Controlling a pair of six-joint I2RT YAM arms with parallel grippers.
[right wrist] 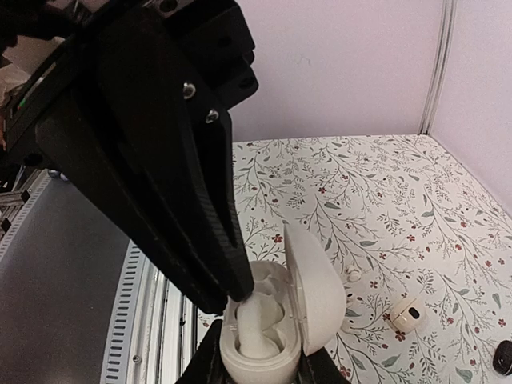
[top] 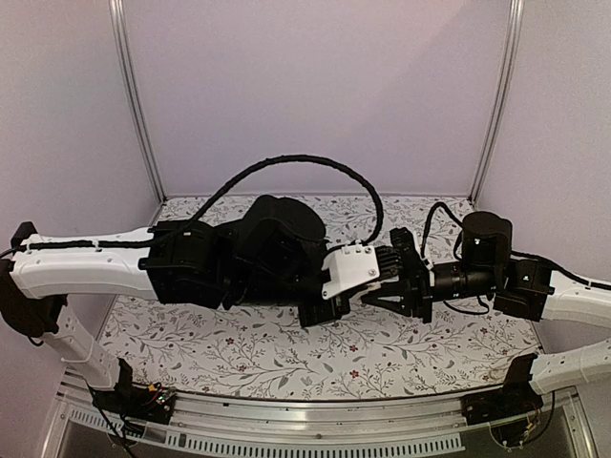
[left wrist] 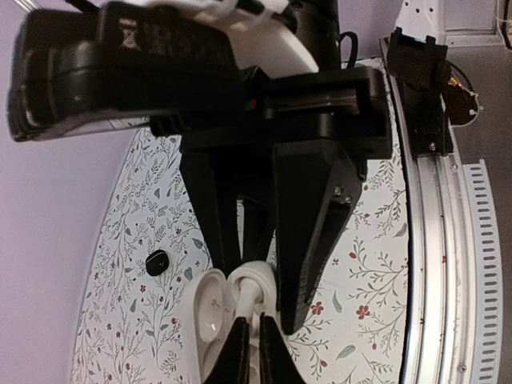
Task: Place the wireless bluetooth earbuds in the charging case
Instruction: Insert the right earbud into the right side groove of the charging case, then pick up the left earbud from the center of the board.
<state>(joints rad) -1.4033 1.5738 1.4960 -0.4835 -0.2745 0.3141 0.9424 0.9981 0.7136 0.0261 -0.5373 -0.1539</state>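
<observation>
1. At the near middle of the tabletop, which is covered with a floral-print sheet, the 2 arms meet tip to tip in the top view.
2. Right hand: its 2 fingers are spread to either side of the charging case and pressed against its body, grasping it. The pictures do not show whether the case also rests on the tabletop.
3. Charging case: white and rounded. The lid is hinged open and stands up on the side away from the near rail. The well faces upward.
4. Left hand: it comes down at a slant over the case. Its 2 fingers are drawn almost together, clenched on the white earbud.
5. White earbud: it stands in the open well of the case, with its lower end inside the rim and its upper end at the left fingertips. Whether it is fully seated cannot be told.
6. Loose items on the tabletop beyond the case:
   - 1 tiny white piece lies near the lid.
   - 1 small cream rounded item with a dark spot lies further out.
   - 1 small glossy black oval lies apart from both hands.
   - All 3 are too small to tell earbud from case.
</observation>
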